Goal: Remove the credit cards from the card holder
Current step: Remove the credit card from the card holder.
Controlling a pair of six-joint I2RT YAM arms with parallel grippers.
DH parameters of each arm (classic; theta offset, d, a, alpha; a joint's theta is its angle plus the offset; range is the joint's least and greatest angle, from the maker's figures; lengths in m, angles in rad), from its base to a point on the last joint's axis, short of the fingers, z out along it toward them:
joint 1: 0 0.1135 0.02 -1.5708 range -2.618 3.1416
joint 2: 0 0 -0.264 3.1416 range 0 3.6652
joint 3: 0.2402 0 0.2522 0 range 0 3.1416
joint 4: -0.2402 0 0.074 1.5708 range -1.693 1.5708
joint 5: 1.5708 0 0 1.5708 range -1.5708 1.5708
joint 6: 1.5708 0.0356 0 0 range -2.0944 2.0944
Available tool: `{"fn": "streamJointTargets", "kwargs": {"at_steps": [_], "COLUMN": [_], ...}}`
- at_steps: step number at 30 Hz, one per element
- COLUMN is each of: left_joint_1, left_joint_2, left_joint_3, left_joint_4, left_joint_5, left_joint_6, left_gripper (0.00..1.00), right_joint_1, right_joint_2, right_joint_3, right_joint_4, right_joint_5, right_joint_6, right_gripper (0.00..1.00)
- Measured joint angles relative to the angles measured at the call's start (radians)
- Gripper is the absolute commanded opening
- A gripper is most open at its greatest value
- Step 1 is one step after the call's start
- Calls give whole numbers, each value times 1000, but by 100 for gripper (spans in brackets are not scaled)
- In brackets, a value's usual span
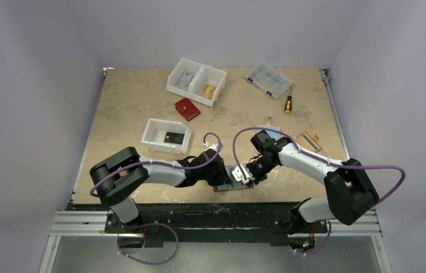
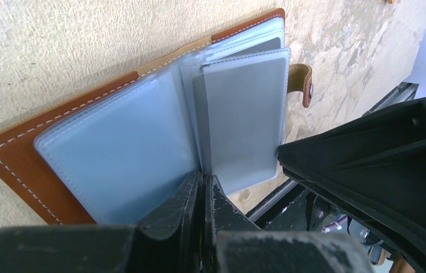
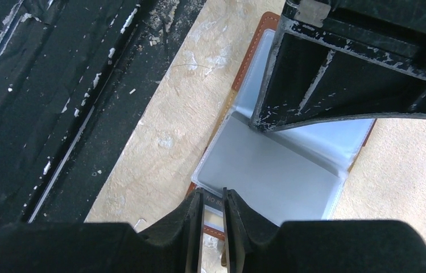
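The card holder lies open on the pale table, with its clear sleeves facing up and a brown stitched border along one side. The right gripper stands at the holder's near edge, its jaws only a narrow gap apart. In this gap a dark strip with pale letters is seen. The left gripper is at the upper right, its tip down at the fold of the sleeves. On the left runs a scratched black frame.
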Motion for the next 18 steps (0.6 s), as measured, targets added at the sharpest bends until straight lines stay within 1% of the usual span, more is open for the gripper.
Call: {"fn": "streamJointTargets", "kwargs": {"at_steps": [5,11,18], "left_joint_1": [0,0,0], "left_joint_2": [0,0,0], "left_joint_3": [-5,-10,-17], "left_joint_4": [8,18,31], "left_joint_5": [2,4,6], "left_joint_6": [-5,-14,-15], "left_gripper": [0,0,0], "right_joint_1": [0,0,0], "right_joint_2": [-10,-21,5], "right_joint_3": [3,4,5], "right_joint_4": [-16,-85,-105], "right_joint_5": [5,29,48], "right_joint_6": [-4,-45,-52], "right_gripper": [26,25,27]}}
